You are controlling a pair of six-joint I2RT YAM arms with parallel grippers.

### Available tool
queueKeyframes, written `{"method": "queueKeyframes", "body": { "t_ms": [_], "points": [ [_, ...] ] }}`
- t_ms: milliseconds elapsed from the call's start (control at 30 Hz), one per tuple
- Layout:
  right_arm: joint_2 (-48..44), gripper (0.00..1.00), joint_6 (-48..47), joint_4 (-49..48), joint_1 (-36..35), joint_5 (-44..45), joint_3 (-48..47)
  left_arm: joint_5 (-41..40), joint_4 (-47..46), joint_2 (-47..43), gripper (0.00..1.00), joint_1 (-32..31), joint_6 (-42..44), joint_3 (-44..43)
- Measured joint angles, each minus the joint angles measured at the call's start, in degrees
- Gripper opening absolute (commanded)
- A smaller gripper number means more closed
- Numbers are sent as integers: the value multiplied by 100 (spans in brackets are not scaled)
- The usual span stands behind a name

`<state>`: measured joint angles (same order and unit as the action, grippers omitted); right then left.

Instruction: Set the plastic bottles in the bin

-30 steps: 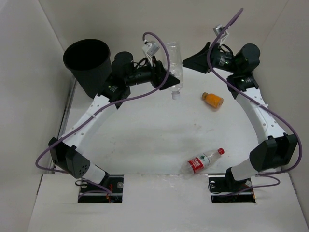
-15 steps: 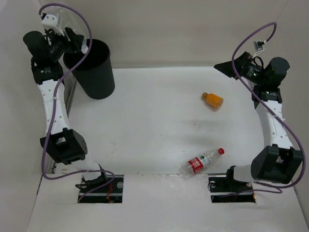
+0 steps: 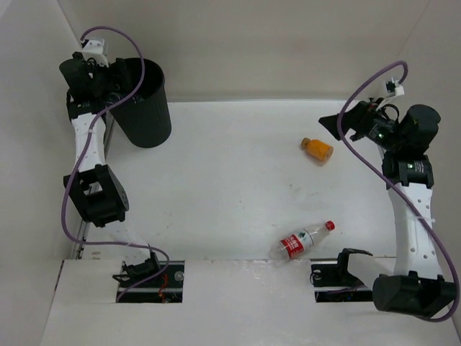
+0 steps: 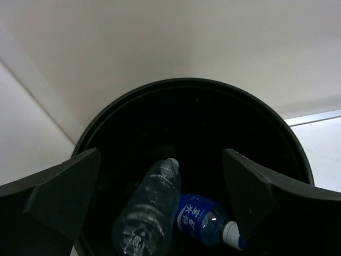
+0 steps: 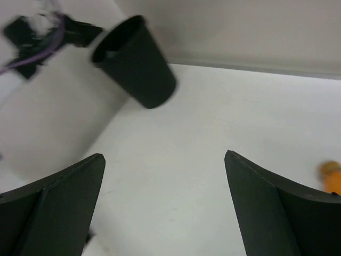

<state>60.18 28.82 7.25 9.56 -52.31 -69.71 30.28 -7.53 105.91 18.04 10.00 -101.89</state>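
Note:
The black bin [image 3: 148,119] stands at the table's far left corner. My left gripper [image 3: 124,76] hangs open over its mouth. The left wrist view looks down between the open left gripper [image 4: 161,154] into the bin [image 4: 186,82], where a clear unlabelled bottle [image 4: 149,213] lies beside a blue-labelled bottle [image 4: 205,218]. A short orange bottle [image 3: 317,149] lies at the right, close to my open, empty right gripper [image 3: 344,124]. A red-labelled bottle [image 3: 301,241] lies near the front edge. The right wrist view shows the right gripper [image 5: 165,156] above bare table, the bin [image 5: 138,64] and the orange bottle [image 5: 331,176].
White walls close in the table at the back and on both sides, and the bin stands tight against the left wall. Both arm bases [image 3: 148,277] are bolted at the near edge. The left arm [image 5: 32,32] shows beside the bin in the right wrist view.
My left arm swung from the table's middle to the bin with the clear bottle, then opened; the bottle now lies inside. The right arm drew back and then shifted slightly.

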Motion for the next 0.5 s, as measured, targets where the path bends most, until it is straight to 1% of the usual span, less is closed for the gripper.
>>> {"method": "queueKeyframes", "body": {
  "t_ms": [33, 100, 200, 267, 333, 400, 500],
  "points": [
    [4, 100, -326, 262, -37, 282, 0, -98, -2, -48, 100, -26, 7, 20],
    [133, 100, -1150, 811, -192, 1141, 2, -330, 31, -278, 100, -74, 15, 131],
    [704, 100, -2415, 1423, -612, 2503, 4, -730, 382, -1012, 100, -162, 48, 411],
    [1320, 100, -3163, 1733, -841, 3206, 4, -870, 623, -1755, 100, -232, 79, 612],
    [2020, 100, -3840, 2059, -964, 3711, 2, -887, 826, -2618, 100, -278, 114, 831],
    [2629, 100, -4446, 2321, -997, 4063, 2, -820, 960, -3545, 100, -334, 142, 1021],
    [3281, 100, -5189, 2649, -1029, 4439, -92, -629, 1178, -4708, 100, -374, 170, 1244]
  ]
}}
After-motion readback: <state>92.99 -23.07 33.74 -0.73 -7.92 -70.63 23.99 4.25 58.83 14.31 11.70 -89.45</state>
